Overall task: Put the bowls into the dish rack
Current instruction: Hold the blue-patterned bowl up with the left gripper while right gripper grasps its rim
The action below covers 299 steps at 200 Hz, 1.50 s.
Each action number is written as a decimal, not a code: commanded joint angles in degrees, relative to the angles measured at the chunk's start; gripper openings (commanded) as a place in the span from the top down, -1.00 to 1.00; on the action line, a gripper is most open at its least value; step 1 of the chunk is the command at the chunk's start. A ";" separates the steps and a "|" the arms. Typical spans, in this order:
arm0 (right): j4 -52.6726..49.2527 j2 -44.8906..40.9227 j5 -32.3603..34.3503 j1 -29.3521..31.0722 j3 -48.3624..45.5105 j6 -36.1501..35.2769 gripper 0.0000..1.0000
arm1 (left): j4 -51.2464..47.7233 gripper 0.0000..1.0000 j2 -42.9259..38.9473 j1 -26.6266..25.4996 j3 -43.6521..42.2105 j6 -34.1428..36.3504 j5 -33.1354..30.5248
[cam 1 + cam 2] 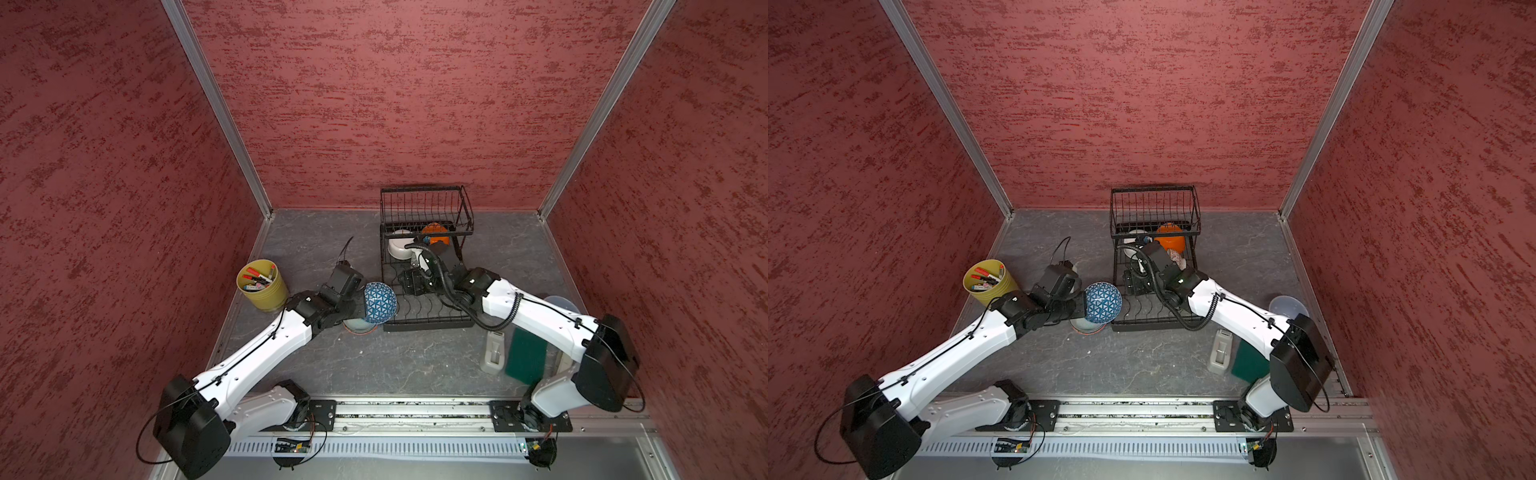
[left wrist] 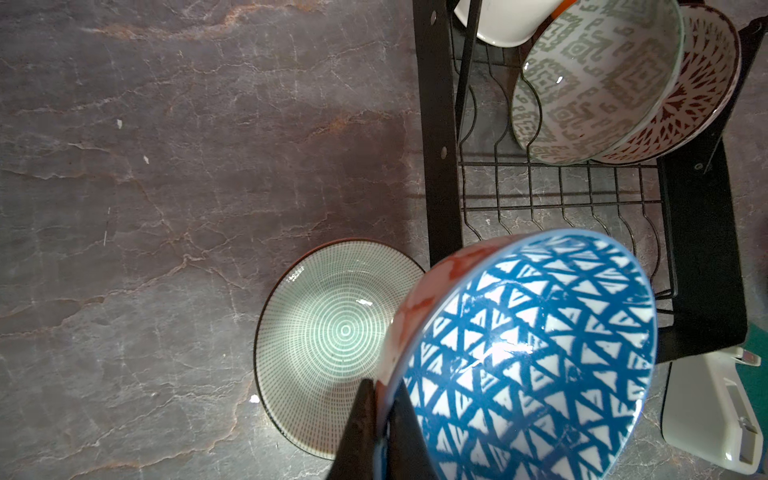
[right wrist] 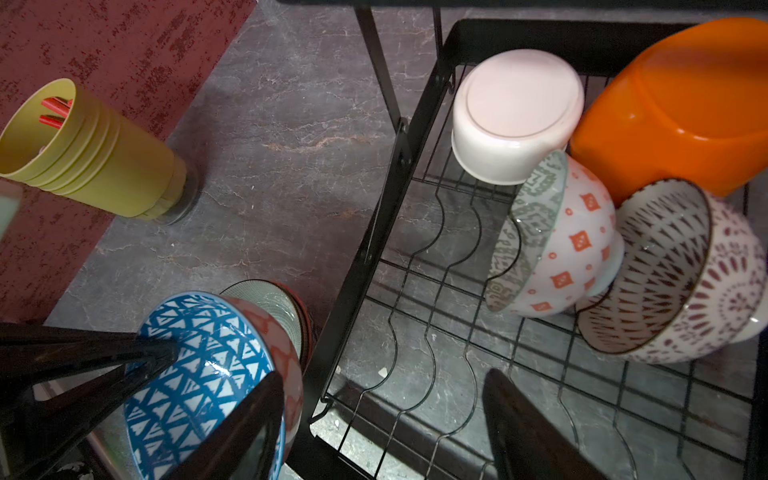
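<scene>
My left gripper (image 2: 384, 384) is shut on the rim of a blue-triangle bowl (image 2: 528, 353), holding it tilted beside the front left corner of the black dish rack (image 1: 428, 322) in both top views. Under it a pale green bowl (image 2: 328, 332) rests on the table. Four bowls lean in the rack's base tray: a white one (image 3: 515, 112), an orange one (image 3: 681, 104), a red-diamond one (image 3: 573, 249) and a maroon-patterned one (image 3: 673, 282). My right gripper (image 3: 382, 399) hangs open over the tray's bare wires (image 3: 436, 291), nothing between its fingers.
A yellow-green cup of markers (image 1: 262, 284) stands at the left. A white dispenser (image 1: 494, 351) and a green sponge (image 1: 525, 353) lie right of the rack's front, under my right arm. A translucent round thing (image 1: 561, 305) sits behind that arm. Red walls enclose the table.
</scene>
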 commanded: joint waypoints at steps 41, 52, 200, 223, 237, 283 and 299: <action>-2.48 0.94 -1.35 3.79 3.34 0.95 -0.33 | 4.10 1.00 2.10 -0.60 2.80 -0.60 -1.41; -3.01 1.53 -1.33 4.15 3.63 0.76 -0.27 | 4.24 1.00 2.13 -0.68 2.97 -0.60 -1.43; -6.40 8.20 4.91 5.72 7.35 -0.10 0.47 | 4.82 1.00 2.66 -0.98 4.38 -0.33 -1.86; -6.81 9.04 5.05 5.74 8.18 -0.33 0.51 | 5.08 1.00 3.00 -1.03 4.69 -0.28 -1.88; -7.11 9.56 5.15 5.74 8.67 -0.50 0.52 | 5.02 1.00 3.18 -1.03 4.90 -0.13 -1.91; -7.95 10.32 5.97 5.82 9.69 -0.97 0.82 | 5.17 1.00 3.54 -0.81 5.26 0.63 -1.87; -8.18 10.23 6.43 5.92 10.00 -1.00 0.98 | 5.35 1.00 3.62 -0.63 5.21 0.72 -1.80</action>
